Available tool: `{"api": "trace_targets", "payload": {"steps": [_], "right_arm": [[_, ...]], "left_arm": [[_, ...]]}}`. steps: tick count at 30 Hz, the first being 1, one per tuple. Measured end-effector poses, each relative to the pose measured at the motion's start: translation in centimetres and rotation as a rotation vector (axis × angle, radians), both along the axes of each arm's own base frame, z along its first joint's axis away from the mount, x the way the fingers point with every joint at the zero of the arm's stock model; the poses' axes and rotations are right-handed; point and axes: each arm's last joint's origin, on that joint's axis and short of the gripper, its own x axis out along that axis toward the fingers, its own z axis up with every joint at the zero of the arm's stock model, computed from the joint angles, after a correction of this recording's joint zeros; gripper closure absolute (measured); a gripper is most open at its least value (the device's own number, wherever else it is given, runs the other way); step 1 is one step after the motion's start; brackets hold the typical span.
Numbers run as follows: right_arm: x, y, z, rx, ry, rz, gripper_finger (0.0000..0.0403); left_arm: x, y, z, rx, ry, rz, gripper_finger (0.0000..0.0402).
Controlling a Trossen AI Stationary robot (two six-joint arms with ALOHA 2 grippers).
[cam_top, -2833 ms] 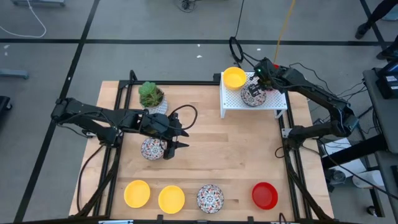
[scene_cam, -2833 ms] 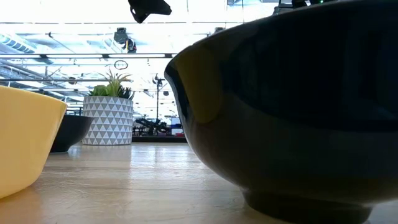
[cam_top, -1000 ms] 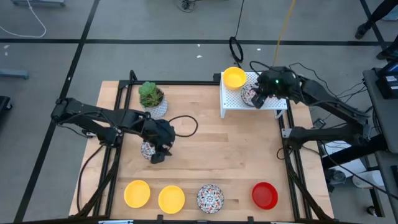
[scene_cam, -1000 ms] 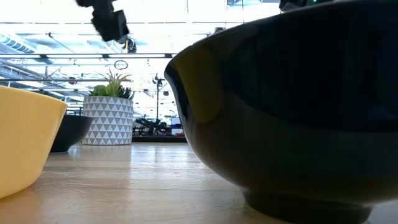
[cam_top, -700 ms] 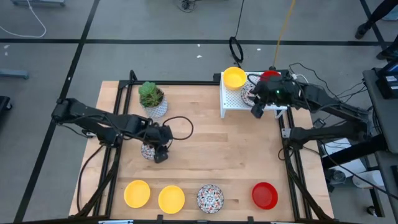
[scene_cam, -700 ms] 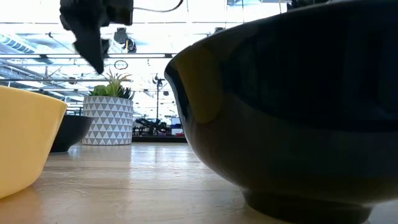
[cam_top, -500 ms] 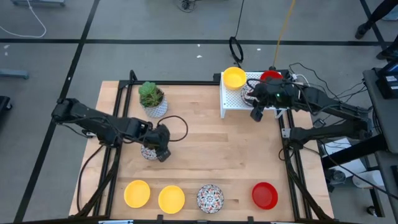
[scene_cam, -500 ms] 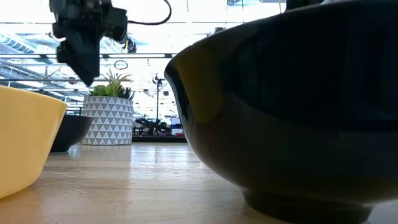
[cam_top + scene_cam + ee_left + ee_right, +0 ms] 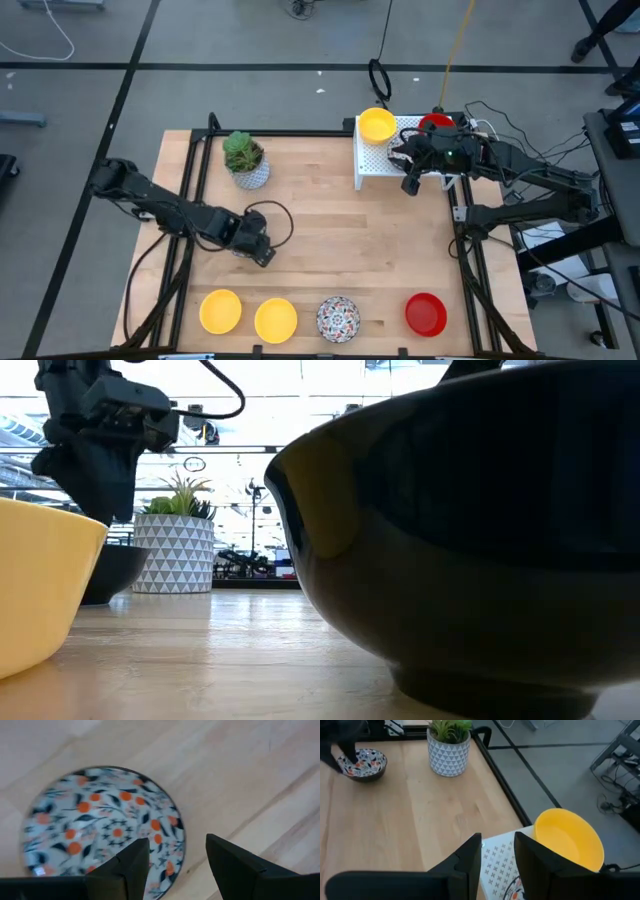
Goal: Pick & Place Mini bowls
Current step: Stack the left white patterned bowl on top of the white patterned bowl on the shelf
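- My left gripper [image 9: 172, 865], jaws half open, hovers over the patterned mini bowl's [image 9: 102, 822] rim on the wooden table [image 9: 350, 240], apparently to lift it
- My right gripper [image 9: 497, 852], part open and empty, hangs beside the white rack [image 9: 385, 165] holding the yellow bowl [image 9: 567, 840]
- Grey floor [image 9: 250, 90] surrounds the table

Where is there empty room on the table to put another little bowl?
The widest bare wood lies mid-table, between the plant pot, the white shelf and the front row of bowls. The shelf is crowded, and so is the spot around the left gripper.
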Motion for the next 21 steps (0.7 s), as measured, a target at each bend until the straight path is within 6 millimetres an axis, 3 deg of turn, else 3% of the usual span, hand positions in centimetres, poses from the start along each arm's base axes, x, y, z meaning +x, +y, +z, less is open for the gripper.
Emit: {"api": "trace_targets", "payload": {"steps": [15,18,21], "right_arm": [[0.2,0.0,0.3,-0.019,-0.024,0.012,0.03],[0.2,0.0,0.3,-0.017,-0.025,0.011,0.03],[0.2,0.0,0.3,-0.016,-0.025,0.01,0.03]], "left_arm": [[1.6,-0.9,-3.9,0.224,0.12,-0.208,0.0204],[1.7,-0.9,-4.2,0.235,0.13,-0.243,0.0228],[1.8,-1.0,-4.2,0.236,0.129,-0.276,0.0277]]}}
